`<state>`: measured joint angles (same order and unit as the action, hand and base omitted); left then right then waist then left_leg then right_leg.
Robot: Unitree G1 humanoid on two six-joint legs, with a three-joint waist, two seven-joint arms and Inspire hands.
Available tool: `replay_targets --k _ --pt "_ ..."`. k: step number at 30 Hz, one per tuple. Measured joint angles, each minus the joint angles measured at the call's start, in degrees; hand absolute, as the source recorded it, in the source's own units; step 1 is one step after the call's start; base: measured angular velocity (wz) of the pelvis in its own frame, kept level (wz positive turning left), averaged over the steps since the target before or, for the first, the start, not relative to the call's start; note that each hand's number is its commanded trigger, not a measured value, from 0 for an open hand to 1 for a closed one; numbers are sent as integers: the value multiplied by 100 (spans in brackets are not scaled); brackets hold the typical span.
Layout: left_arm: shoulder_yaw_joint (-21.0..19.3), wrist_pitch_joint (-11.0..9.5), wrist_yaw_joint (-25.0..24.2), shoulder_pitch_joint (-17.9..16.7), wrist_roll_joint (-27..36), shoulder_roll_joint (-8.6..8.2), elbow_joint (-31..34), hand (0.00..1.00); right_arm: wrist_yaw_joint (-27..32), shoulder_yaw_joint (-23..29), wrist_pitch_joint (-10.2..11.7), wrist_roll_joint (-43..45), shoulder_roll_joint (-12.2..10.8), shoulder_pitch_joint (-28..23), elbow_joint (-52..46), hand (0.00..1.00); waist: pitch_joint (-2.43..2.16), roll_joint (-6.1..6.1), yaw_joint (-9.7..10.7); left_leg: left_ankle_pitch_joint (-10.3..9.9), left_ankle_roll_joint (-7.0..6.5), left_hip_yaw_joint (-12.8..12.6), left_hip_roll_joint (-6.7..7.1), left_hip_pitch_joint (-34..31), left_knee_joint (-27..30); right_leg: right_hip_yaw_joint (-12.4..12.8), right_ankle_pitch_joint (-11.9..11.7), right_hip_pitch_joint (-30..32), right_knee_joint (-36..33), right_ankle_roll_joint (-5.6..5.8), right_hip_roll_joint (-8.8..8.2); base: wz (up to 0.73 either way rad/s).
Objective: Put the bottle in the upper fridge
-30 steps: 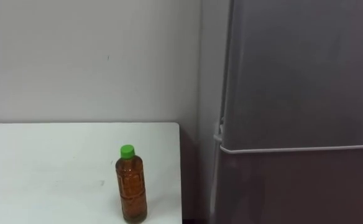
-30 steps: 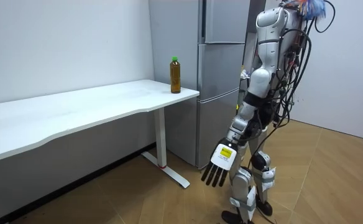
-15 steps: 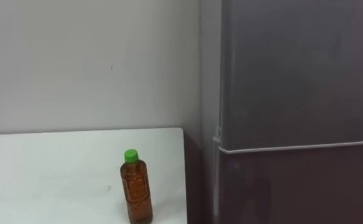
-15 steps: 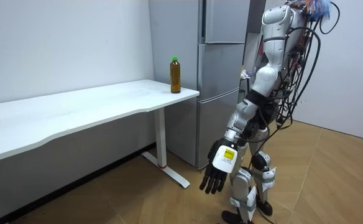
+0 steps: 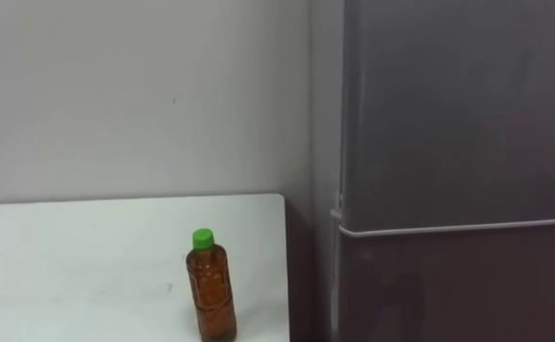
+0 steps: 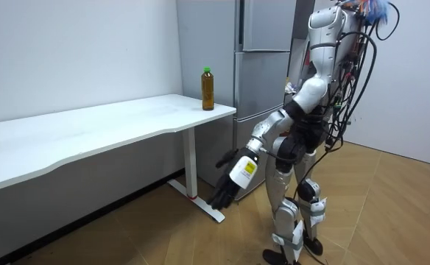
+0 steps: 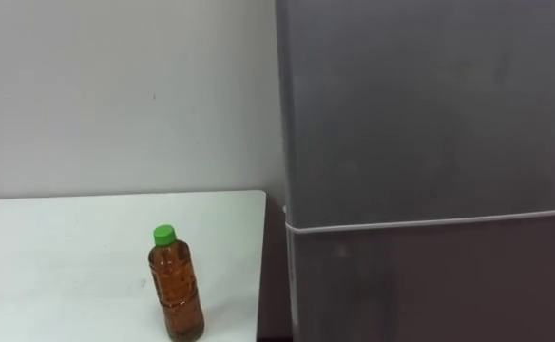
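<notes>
Room view has me standing on the wooden floor (image 6: 392,213) in front of the grey fridge (image 6: 263,73), turned toward it and toward the end of the long white tabletop (image 6: 90,132) that runs along the wall to my left. From my head I look at the fridge face on. Its upper door (image 5: 458,104) and lower door (image 5: 458,285) are both closed, with a thin pale seam running level between them. A dark narrow gap separates the fridge's side from the tabletop's end.

The bottle (image 5: 212,294) stands on the tabletop near that end, close to the edge beside the fridge but not touching the fridge. It is upright: its long axis runs straight up and down, with the base on the white surface and the green cap (image 5: 202,238) pointing at the ceiling. Amber liquid fills it nearly to the neck. Nothing touches it.

My left hand (image 6: 233,175) reaches out forward and low, below the level of the tabletop and close to the white table leg (image 6: 193,165). Its fingers are straight and spread, slanting down toward the floor, and they hold nothing. It is well apart from the bottle, which stands much higher, above and beyond it on the tabletop.
</notes>
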<state>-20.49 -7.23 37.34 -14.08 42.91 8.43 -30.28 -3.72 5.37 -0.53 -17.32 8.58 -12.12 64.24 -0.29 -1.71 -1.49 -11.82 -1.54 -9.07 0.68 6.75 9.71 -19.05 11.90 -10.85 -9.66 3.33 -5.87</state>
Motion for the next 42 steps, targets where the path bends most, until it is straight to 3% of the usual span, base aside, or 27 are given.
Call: replay_targets --k 5,9,13,16,24,28,33,35,38,42 --pt "-145 -177 259 19 -54 10 1100 0 -11 53 0 203 -3 -78 -102 0 2 1 -45 -5 -9 2 -7 -15 -3 19 0 4 -1 0 -9 -1" --pt "-254 -202 364 23 -108 29 2153 0 8 54 0 243 -31 -123 -220 0 -7 -7 -59 -5 -9 37 5 -54 40 -5 -1 13 1 -1 -7 2" --pt "-539 -214 446 92 -602 48 3200 0 53 73 21 254 -38 -194 -309 0 -15 -21 -67 -3 -10 68 4 -117 106 -4 -2 60 -1 -3 -5 3" --pt "-602 -227 439 199 -1008 181 3625 0 51 98 46 261 -58 -195 -297 0 -3 -8 -59 -4 -10 110 10 -101 95 -20 -4 -4 3 -3 -1 7" --pt "-603 -219 192 584 -1201 184 4734 0 9 108 51 127 -121 -148 -210 0 21 -13 3 -10 -14 144 2 -126 132 10 -4 -7 3 -3 7 2" --pt "-352 -179 -135 979 -1284 183 4896 0 -35 96 42 179 -141 -93 -193 0 26 -8 54 -10 -18 175 4 -162 163 -25 -4 -4 -4 -3 -2 3" --pt "-39 -121 -682 1088 -1457 170 5171 0 -134 98 43 302 -169 158 8 0 41 18 280 -9 -20 168 7 -233 178 -20 -4 26 -5 -4 -2 1" --pt "164 -87 -935 1092 -1492 169 5351 0 -151 89 44 394 -169 201 20 0 25 34 349 -8 -19 159 12 -250 169 -5 -5 53 -10 -5 2 -2" --pt "562 9 -1258 1186 -1487 160 5514 0 -193 35 43 388 -169 239 10 0 27 54 441 -8 -19 127 14 -252 170 0 -5 55 -12 -5 4 0" --pt "1005 244 -1872 1562 -1479 61 5512 0 -225 22 37 437 -184 317 14 0 45 71 530 -8 -19 123 9 -272 193 -2 -6 77 -9 -5 3 0"
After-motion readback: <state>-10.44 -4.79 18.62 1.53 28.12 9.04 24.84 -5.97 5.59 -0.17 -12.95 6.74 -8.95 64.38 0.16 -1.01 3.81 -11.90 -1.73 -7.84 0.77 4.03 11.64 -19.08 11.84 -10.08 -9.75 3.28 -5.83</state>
